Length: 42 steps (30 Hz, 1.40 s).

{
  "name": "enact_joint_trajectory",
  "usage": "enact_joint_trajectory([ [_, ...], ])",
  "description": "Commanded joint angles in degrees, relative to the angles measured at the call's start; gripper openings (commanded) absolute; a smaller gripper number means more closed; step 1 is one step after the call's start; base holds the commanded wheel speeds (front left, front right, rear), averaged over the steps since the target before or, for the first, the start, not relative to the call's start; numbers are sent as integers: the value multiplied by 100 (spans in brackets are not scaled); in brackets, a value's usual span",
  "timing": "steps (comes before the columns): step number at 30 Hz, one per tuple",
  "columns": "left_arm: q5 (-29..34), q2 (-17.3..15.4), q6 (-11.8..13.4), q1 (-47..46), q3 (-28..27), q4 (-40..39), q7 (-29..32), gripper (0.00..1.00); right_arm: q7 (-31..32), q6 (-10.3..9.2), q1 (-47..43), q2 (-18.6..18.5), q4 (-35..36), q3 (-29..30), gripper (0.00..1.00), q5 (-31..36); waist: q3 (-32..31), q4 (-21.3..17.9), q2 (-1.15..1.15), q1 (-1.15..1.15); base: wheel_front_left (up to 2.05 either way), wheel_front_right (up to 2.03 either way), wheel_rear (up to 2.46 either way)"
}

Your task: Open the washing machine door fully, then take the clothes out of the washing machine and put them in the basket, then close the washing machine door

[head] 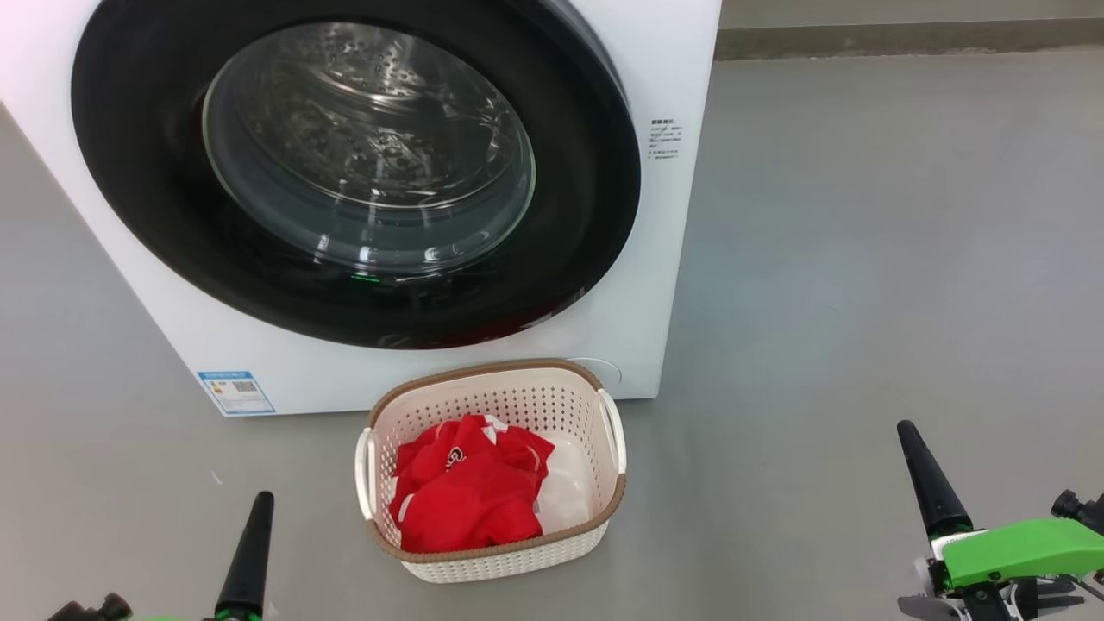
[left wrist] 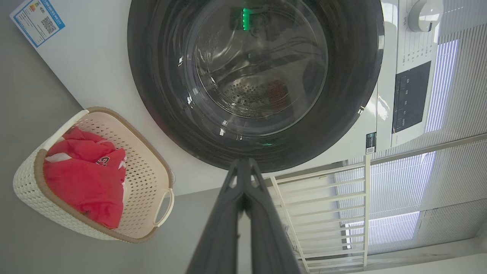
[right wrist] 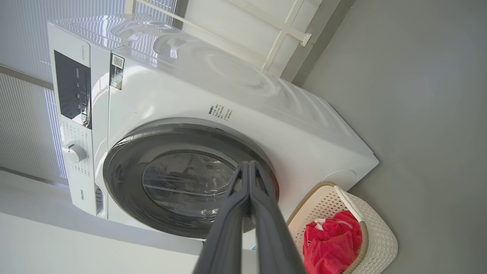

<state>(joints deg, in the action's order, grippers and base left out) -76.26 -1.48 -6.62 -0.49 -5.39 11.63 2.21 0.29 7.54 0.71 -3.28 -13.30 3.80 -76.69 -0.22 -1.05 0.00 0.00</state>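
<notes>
So at this point the job looked basically wrapped up. The clothes (head: pixel 466 496) were a red heap inside the basket (head: pixel 483 369), bunched toward its left side. The basket sat on the floor just in front of the washing machine (head: pixel 681 216), under the lower right of the washing machine door (head: pixel 358 164). The door looked flat against the machine's front in the head view and both wrist views (whether the latch had caught, I couldn't tell).

Both grippers were low and well back from everything, fingers pressed together and holding nothing. The left gripper (head: pixel 261 502) was at the lower left, and the right gripper (head: pixel 907 431) was out past the machine's right edge.

The relation that mattered was where the door lay from each arm. It was ahead of and above the left gripper, whose closed fingers pointed right at the door's rim in its own wrist view. The right one would have had to reach across to its left. So if the door needed a final shove, my guess is the left arm was nearer, pushing straight forward. The basket sat between the two, closer to the left.
</notes>
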Motion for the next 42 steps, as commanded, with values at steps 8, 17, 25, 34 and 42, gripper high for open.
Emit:
enact_joint_trajectory([
  [8, -598, -125, -69, -357, -121, 18, 171, 0, 176, -3, 400, -103, 63, -14, 0, -665, 14, 37, 0, 0, 0, 0, 0],
  [17, -1171, -134, -79, -481, -117, 148, 319, 0, 336, -4, 474, -107, -8, 32, 0, -1274, 29, 76, 0, 0, 0, 0, 0],
  [25, -1590, -140, -87, -571, -114, 243, 428, 0, 457, -5, 529, -106, -60, 70, 0, -1716, 39, 105, 0, 0, 0, 0, 0],
  [34, -1590, -140, -87, -571, -114, 243, 428, 0, 474, -5, 531, -91, -62, 91, 0, -1699, 39, 105, 0, 0, 0, 0, 0],
  [42, -1590, -140, -87, -571, -113, 243, 428, 0, 486, -5, 532, -80, -63, 106, 0, -1686, 39, 105, 0, 0, 0, 0, 0],
])
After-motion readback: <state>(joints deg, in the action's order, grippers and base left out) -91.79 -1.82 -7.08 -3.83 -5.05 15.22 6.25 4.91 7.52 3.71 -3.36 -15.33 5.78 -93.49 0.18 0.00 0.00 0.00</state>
